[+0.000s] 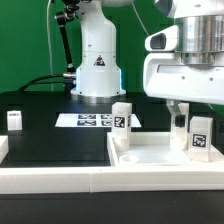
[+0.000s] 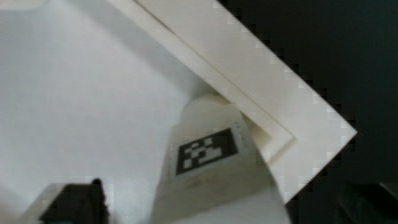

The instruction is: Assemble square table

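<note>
The square tabletop (image 1: 150,158) lies on the black bench (image 1: 50,140) near its front edge, on the exterior view's right. A tagged leg (image 1: 199,135) stands in the tabletop's far corner. The pincer (image 1: 190,114) hangs wide open just above another at the right, apparently not touching.

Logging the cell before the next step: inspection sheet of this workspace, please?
Surface: black table, white rail along its near edge.
Job's things: white plastic square tray-like top; in the exterior view, tagged white block leg at its left corner, second tagged leg at its right, small white block far left.
Clutter: nothing seen.
Grippers: claw open above second tagged leg, holding nothing.
Cables: black cable beside white robot base.
Surroundings: marker board, green backdrop.
</note>
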